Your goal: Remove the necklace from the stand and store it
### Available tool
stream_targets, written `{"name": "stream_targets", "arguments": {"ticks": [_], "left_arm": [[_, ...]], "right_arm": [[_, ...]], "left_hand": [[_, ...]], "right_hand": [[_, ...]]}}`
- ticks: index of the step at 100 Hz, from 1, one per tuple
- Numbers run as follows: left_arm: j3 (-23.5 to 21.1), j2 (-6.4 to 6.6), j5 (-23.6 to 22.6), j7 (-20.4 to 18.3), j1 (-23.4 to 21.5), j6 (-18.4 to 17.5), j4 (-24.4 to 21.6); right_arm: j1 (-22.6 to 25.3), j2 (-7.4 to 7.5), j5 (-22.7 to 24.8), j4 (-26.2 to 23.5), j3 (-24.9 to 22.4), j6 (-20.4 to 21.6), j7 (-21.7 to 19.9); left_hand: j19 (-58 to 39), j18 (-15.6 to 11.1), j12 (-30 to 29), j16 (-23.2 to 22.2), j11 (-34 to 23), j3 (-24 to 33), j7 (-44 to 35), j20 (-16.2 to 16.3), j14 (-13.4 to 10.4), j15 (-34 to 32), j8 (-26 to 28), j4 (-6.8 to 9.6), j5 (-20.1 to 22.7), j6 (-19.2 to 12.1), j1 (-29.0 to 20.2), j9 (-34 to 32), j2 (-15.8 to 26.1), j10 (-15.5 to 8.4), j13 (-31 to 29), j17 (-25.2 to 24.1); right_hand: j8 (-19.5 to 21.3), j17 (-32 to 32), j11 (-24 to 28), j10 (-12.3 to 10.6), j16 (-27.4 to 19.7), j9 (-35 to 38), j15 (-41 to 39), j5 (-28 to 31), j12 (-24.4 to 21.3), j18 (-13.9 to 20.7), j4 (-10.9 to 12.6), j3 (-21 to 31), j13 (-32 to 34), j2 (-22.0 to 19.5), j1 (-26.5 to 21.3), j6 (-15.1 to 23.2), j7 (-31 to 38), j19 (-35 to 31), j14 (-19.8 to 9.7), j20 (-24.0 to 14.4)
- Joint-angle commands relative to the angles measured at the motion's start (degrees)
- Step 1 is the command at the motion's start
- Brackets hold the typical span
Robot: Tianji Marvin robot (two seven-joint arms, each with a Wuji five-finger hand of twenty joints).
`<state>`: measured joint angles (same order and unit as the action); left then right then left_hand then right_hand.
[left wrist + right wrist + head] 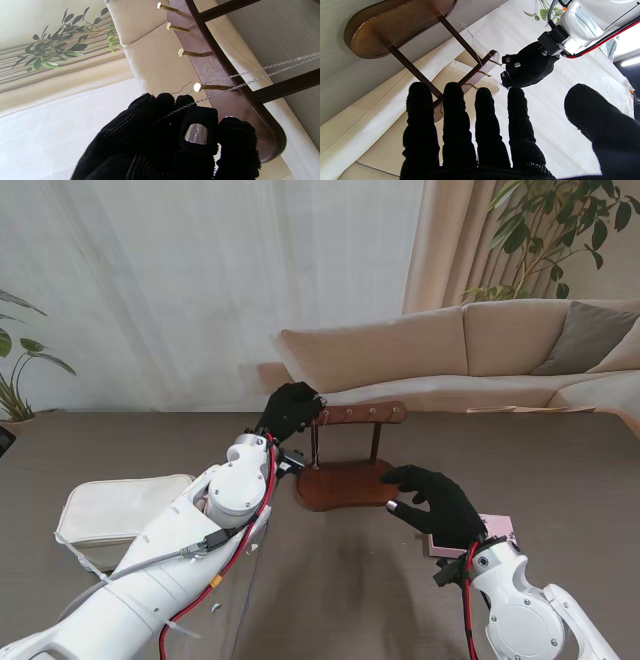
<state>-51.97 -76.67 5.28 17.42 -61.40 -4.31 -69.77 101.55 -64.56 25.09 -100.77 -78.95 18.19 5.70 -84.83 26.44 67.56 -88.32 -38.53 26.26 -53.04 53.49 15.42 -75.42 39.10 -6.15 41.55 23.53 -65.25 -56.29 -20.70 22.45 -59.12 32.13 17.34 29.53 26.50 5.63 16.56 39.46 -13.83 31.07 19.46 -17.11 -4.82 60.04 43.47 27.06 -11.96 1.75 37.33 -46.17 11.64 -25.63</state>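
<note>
A dark brown wooden jewellery stand with an oval base, two thin uprights and a curved top bar (350, 470) is seen at the centre of the grey-brown table (330, 600). Small brass pegs (186, 53) are set in a row along the bar. A thin silver chain necklace (240, 85) is draped over the peg at the bar's 9 o'clock end in the stand camera's view, and its two strands are seen running from that peg along the upright toward the base.

The black-gloved left hand (290, 410) is raised at that same end of the bar, at about 11 o'clock from the base. Its fingers (200, 130) are curled tightly together, and the chain is pinched between the fingertips right beside the peg, as is shown in the left wrist view.

The black-gloved right hand (438, 502) is held at 3 o'clock of the base, just beside its edge. Its fingers (460, 117) are spread flat and apart, and nothing is held in them; the base is not touched.

A cream fabric zip pouch (115, 515) lies at 9 o'clock of the stand, well apart from it. A small pink box (498, 530) is partly covered by the right hand at 4 o'clock.
</note>
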Motion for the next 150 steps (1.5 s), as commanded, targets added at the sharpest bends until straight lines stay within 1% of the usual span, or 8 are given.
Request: {"name": "stream_targets", "arguments": {"ticks": [1, 26, 42, 70, 89, 107, 129, 150], "left_arm": [[-0.1, -0.55, 0.1, -1.2, 0.8, 0.0, -0.6], [0.1, -0.10, -0.1, -2.6, 0.8, 0.0, -1.4], [-0.2, 0.93, -1.4, -4.1, -0.3, -0.1, -3.5], [-2.1, 2.79, -3.9, -5.5, -3.9, -0.5, -8.8], [-3.9, 3.68, -3.9, -6.0, -7.3, -0.8, -12.6], [-5.2, 4.81, -4.8, -7.5, -10.3, -1.0, -15.9], [-5.9, 5.64, -4.8, -8.9, -12.8, -2.4, -18.6], [-6.4, 6.17, -5.7, -9.2, -14.9, -3.8, -20.3]], "right_arm": [[0.2, -0.06, -0.1, -0.2, 0.1, 0.1, -0.9], [0.1, -0.08, -0.1, -0.1, 0.1, 0.1, -0.9], [0.1, -0.11, 0.0, -0.1, 0.1, 0.1, -0.7], [0.1, -0.20, 0.7, 0.0, 0.3, 0.3, 0.1], [0.6, -0.13, 1.6, -0.2, -0.1, 0.6, 0.3], [1.6, 0.04, 3.8, -0.8, -2.0, 0.7, 0.5], [3.0, 0.72, 7.9, -1.8, -5.8, 0.5, -1.2], [4.5, 1.53, 12.1, -2.0, -10.4, 1.2, -3.7]], "left_hand": [[-4.2, 0.2, -0.1, -1.6, -0.6, 1.3, -2.4, 0.0, -6.4, -1.1, 0.8, -0.44, 0.6, 0.5, -2.5, -3.7, -0.5, 1.9, -0.8, 1.1], [-4.2, 0.1, -0.1, -1.6, -0.6, 1.5, -2.5, -0.1, -6.5, -1.0, 0.8, -0.48, 0.8, 0.4, -2.4, -3.9, -0.6, 1.8, -0.9, 1.2], [-4.0, -0.5, 0.3, -1.6, -0.6, 1.9, -2.6, -0.6, -6.9, -0.6, 1.0, -0.61, 0.8, 0.1, -2.2, -4.0, -0.7, 1.4, -0.9, 1.8], [-3.8, -0.9, 0.6, -1.6, -0.4, 3.6, -3.2, -1.8, -7.8, 0.3, 1.1, -1.10, 1.1, -0.5, -1.2, -5.1, -1.5, 0.5, -1.9, 3.8], [-3.8, -0.8, 0.6, -1.6, -0.3, 4.1, -3.1, -2.1, -7.6, 0.5, 1.0, -1.23, 1.2, -0.4, -1.0, -5.2, -1.7, 0.5, -2.1, 4.2], [-3.8, -0.5, 0.5, -1.6, -0.2, 4.3, -3.1, -2.3, -7.7, 0.6, 1.1, -1.33, 1.3, -0.5, -0.8, -5.3, -1.7, 0.4, -2.2, 4.2], [-3.8, -0.6, 0.5, -1.6, -0.2, 4.4, -3.2, -2.4, -7.7, 0.7, 1.2, -1.43, 1.3, -0.7, -0.7, -5.4, -1.7, 0.3, -2.2, 4.4], [-3.9, -0.6, 0.5, -1.6, -0.2, 4.6, -3.2, -2.5, -7.8, 0.8, 1.2, -1.46, 1.4, -0.7, -0.6, -5.5, -1.8, 0.3, -2.3, 4.4]], "right_hand": [[0.1, -13.5, -1.0, 0.9, -0.3, 0.6, 0.8, -0.8, -0.6, -1.0, 1.4, -1.1, -1.6, -2.0, 1.4, 0.0, -1.0, 1.8, 0.2, -0.6], [0.1, -13.4, -1.1, 0.9, -0.3, 0.6, 0.8, -0.7, -0.6, -1.0, 1.4, -1.1, -1.6, -1.9, 1.4, -0.1, -1.0, 1.8, 0.3, -0.7], [0.1, -13.4, -1.1, 0.8, -0.3, 0.6, 0.8, -0.7, -0.5, -1.0, 1.4, -1.1, -1.5, -1.9, 1.4, -0.1, -1.0, 1.8, 0.3, -0.7], [0.2, -13.4, -1.0, 0.9, -0.2, 0.7, 0.7, -0.7, -0.5, -1.0, 1.3, -1.0, -1.4, -1.7, 1.3, 0.0, -0.8, 1.8, 0.2, -0.7], [0.2, -13.4, -0.9, 0.8, -0.2, 0.6, 0.7, -0.7, -0.5, -1.0, 1.3, -1.0, -1.4, -1.6, 1.4, 0.0, -0.8, 1.7, 0.0, -0.7], [0.2, -13.4, -1.0, 0.7, -0.3, 0.5, 0.7, -0.7, -0.5, -1.0, 1.3, -1.2, -1.5, -1.3, 1.4, 0.2, -0.8, 1.7, 0.0, -0.7], [0.3, -13.7, -1.0, 0.6, -0.4, -0.9, 0.9, -0.9, -0.5, -0.7, 1.1, -1.8, -2.1, -0.6, 1.7, 0.6, -0.7, 1.7, -0.4, -0.7], [0.4, -14.6, -1.0, 0.3, -0.4, -2.4, 1.1, -1.5, -0.5, -0.3, 0.7, -3.2, -3.1, 0.6, 1.8, 1.1, -0.6, 2.1, -0.7, -0.6]]}}
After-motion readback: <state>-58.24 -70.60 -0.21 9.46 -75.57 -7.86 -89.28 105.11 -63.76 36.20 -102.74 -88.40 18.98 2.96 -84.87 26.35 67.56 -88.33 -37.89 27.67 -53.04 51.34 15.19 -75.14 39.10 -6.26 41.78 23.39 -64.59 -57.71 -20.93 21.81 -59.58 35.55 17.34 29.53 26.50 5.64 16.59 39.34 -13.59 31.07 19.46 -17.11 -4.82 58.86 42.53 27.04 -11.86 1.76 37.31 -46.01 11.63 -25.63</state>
